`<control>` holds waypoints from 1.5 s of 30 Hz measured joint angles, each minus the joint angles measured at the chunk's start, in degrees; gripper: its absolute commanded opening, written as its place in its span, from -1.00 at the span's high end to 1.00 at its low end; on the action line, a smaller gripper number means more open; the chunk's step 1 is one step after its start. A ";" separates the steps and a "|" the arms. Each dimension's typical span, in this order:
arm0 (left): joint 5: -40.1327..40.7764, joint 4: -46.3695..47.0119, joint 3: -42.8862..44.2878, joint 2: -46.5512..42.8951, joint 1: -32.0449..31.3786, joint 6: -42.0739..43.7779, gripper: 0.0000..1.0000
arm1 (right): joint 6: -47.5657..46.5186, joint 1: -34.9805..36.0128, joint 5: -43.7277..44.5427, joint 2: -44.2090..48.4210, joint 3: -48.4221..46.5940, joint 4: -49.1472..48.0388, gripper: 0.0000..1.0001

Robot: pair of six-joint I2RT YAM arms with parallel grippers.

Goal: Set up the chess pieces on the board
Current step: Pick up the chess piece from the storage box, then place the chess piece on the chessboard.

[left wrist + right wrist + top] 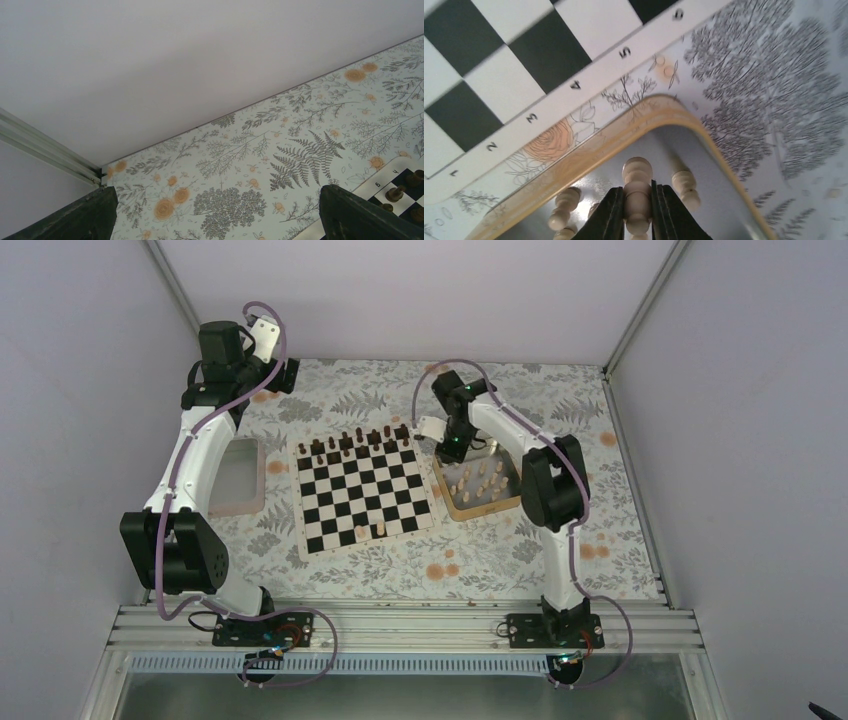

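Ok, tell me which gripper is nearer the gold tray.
Right. The right gripper is inside the gold tray, clamped on a light piece; the left gripper is across the board.

Right arm [505, 428] outstretched, jaws clamped

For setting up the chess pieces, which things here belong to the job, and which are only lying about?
Belong to the job: chessboard; light wooden pieces in the gold tin tray; the light piece gripped by the right gripper; dark pieces, already on the board's far rows.
Lying about: pale tray on the left; flowered table cover.
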State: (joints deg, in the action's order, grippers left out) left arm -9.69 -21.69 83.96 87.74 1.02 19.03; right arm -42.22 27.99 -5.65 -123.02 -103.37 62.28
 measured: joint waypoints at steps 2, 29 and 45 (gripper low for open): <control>-0.02 0.00 0.00 0.00 0.00 0.00 -1.00 | 0.09 1.11 0.68 0.31 -2.69 1.44 0.74; 0.94 -1.14 0.35 -0.20 1.84 4.13 -1.00 | -0.09 35.34 2.99 -11.30 -24.11 7.93 0.74; 0.76 1.18 -2.27 -0.37 2.40 3.82 -1.00 | 0.20 37.64 1.18 -11.28 -16.41 3.93 0.75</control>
State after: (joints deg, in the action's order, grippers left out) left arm -8.93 -20.51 81.69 87.37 3.42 22.85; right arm -42.02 65.63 -4.47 -134.30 -119.79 66.22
